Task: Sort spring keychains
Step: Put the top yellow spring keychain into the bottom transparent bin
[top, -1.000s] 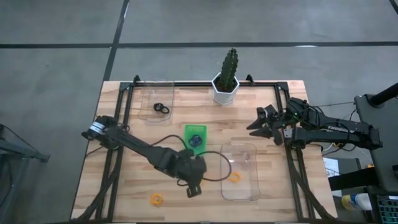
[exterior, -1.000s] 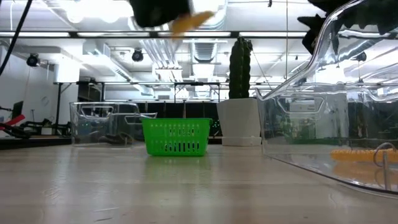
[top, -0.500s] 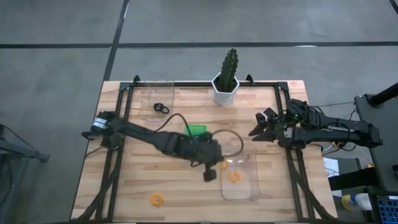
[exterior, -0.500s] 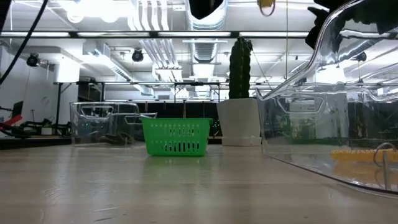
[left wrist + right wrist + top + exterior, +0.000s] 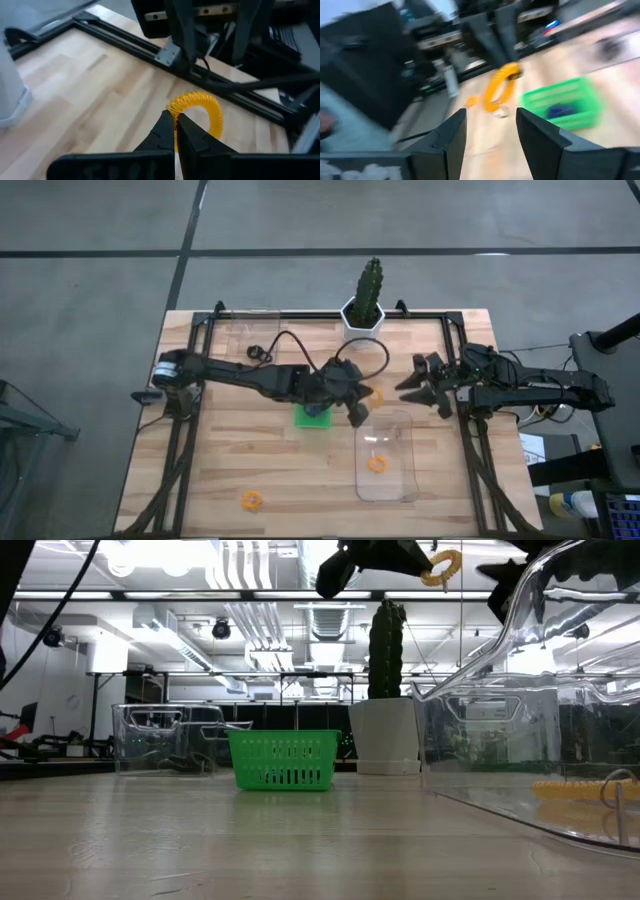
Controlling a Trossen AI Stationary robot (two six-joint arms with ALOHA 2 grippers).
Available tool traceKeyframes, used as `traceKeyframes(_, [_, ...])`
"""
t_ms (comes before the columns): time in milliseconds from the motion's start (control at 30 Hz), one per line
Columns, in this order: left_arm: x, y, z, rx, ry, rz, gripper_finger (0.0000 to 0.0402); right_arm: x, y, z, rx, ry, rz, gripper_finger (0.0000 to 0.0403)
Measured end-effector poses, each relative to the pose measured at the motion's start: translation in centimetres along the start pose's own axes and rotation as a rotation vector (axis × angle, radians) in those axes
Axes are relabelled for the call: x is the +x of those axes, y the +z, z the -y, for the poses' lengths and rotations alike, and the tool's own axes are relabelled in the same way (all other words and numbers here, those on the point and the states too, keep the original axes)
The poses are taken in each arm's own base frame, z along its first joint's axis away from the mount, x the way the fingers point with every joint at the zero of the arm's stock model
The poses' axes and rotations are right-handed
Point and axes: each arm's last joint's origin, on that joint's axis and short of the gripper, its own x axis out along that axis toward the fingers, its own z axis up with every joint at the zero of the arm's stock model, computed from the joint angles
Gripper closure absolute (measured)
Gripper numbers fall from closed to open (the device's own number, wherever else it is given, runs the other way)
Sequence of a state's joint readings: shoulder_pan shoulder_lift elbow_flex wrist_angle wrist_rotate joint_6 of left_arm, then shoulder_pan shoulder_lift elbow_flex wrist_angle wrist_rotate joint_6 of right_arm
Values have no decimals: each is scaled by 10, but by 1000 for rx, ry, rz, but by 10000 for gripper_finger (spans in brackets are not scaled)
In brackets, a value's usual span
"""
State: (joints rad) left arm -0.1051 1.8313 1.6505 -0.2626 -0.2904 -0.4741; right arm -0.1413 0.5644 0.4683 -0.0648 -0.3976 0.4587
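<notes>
The green tray [image 5: 312, 416] is largely hidden under the left arm; the right wrist view is blurred, smearing the orange keychain [image 5: 500, 88]

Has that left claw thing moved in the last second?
Yes. The left gripper, shut on an orange keychain, travelled from the table's near edge up past the green tray, toward the cactus pot.

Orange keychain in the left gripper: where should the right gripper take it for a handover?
Probably the free arc of the keychain, opposite the end that the left gripper pinches. The loop sticks out past those fingertips, clear of the table, facing the open right gripper, so come straight in from the right arm's side, closing across the coil.
</notes>
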Motion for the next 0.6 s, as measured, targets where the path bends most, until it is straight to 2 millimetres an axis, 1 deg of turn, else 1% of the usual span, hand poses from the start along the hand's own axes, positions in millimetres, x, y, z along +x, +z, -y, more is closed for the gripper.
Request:
traceKeyframes(233, [6,11,-22,-32,112,49,401,0,3,7,-123,-236,93,252])
traceKeyframes(400, [8,16,-35,-35,185,80,401,4,3,12,-144,-311,94,261])
traceKeyframes(600, [9,20,-43,-5,229,93,401,16,5,18,-167,-370,113,266])
